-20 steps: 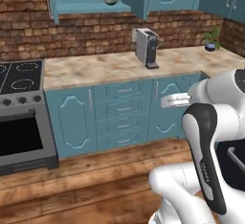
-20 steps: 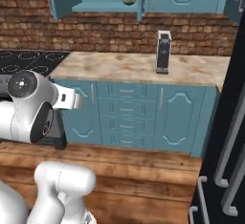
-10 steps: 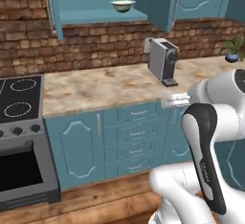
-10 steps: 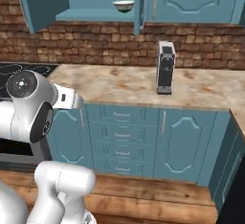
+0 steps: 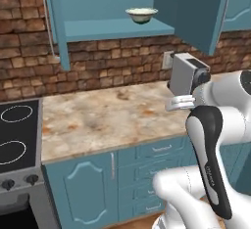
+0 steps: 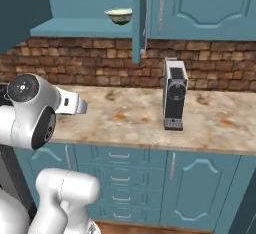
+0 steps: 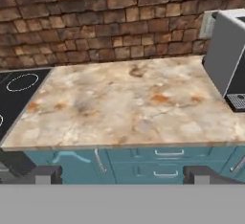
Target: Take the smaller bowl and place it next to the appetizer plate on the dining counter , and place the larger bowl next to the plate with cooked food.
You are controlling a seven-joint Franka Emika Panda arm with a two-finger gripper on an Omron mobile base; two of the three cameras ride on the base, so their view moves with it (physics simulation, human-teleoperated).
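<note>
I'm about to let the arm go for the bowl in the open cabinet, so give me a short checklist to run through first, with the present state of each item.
1. Cabinet door open: ok; the shelf is exposed.
2. Smaller bowl upright on the shelf: ok.
3. Gripper open and holding nothing: ok.
4. Gripper raised to the shelf: not ok; it looks down at the counter.
5. Coffee machine clear of the lift path: cannot tell.
6. Larger bowl located: cannot tell.
</note>
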